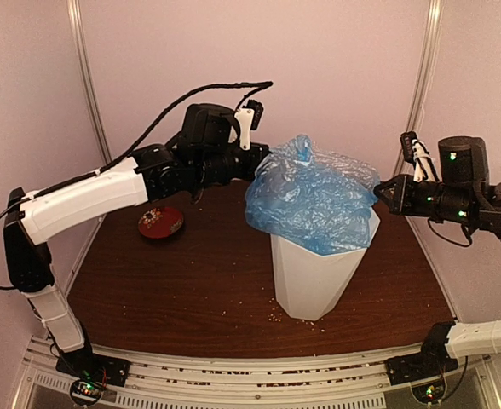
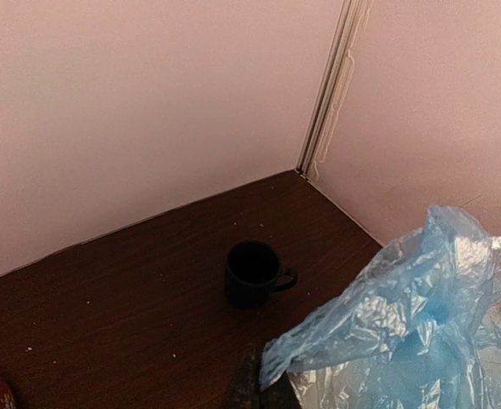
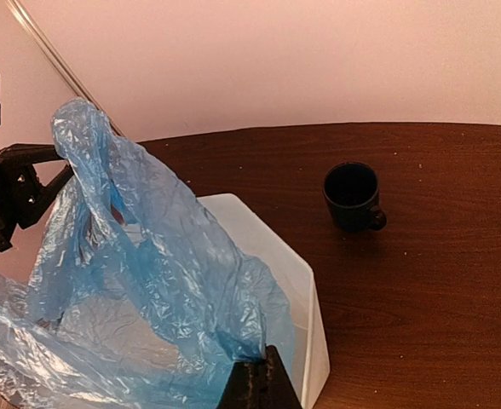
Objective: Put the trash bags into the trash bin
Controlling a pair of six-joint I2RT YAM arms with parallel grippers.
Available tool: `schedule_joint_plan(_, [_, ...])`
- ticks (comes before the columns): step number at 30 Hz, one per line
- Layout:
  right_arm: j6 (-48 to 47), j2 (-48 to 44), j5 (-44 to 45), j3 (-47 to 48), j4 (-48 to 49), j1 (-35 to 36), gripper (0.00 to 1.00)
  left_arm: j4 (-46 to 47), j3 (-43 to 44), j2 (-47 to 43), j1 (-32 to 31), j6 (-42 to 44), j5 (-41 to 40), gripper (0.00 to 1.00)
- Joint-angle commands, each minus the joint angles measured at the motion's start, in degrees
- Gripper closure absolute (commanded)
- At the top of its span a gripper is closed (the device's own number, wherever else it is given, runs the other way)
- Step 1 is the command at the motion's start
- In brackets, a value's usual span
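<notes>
Risk, spill-out: most of the trash bags (image 1: 314, 200) billows above the rim of the trash bin (image 1: 314, 277), so if either grip lets go now, I judge the springy film could slide out over the rim onto the counter (image 1: 191, 281).
Risk, tipping: the bin is tall with a narrow base, and a sideways tug through the stretched film could rock it or drag it toward the right edge.
Risk, tearing: the film is thin and pulled between two pinches, so moving the arms further apart could rip it.
Left gripper (image 1: 252, 168): jaws closed narrow, pinching the bag's left edge, above the far half of the counter.
Right gripper (image 1: 380, 192): fingers together on the bag's right edge, just above the bin's right rim.
Bag: draped over the bin mouth, its lower part inside and its crumpled top well above.
Bin: upright, right of the counter's middle.
Mug (image 2: 250, 274): near the far right corner, apart from the bin.
Red dish (image 1: 160, 221): near the left edge.
</notes>
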Motion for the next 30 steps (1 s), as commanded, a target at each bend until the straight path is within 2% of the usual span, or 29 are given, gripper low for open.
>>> schedule_joint_plan(1, [-3.2, 1.8, 4.1, 1.0, 1.7, -2.6, 1.0, -2.3, 5.2, 4.5, 2.3, 0.7, 2.2, 1.0])
schedule_joint_plan(6, [-6.7, 4.3, 1.8, 0.2, 1.4, -9.5, 1.0, -3.7, 5.9, 6.5, 4.4, -0.3, 4.1, 1.0])
schedule_joint_plan(11, [-8.7, 4.0, -3.4, -4.8, 2.6, -16.3, 1.0, -3.6, 1.7, 6.1, 5.5, -0.8, 6.1, 1.0])
schedule_joint_plan(16, [-8.7, 4.6, -8.2, -9.4, 4.0, -17.0, 1.0, -3.2, -3.2, 5.4, 5.8, -1.3, 8.9, 1.0])
schedule_joint_plan(23, [-7.1, -2.3, -11.4, -12.9, 4.5, -17.0, 1.0, 3.2, -16.8, -5.3, 5.8, -3.8, 14.0, 1.0])
schedule_joint_plan(30, [-6.8, -6.0, -13.2, -14.3, 2.0, -17.0, 1.0, 0.9, -23.0, -11.2, 5.7, -5.1, 18.3, 1.0])
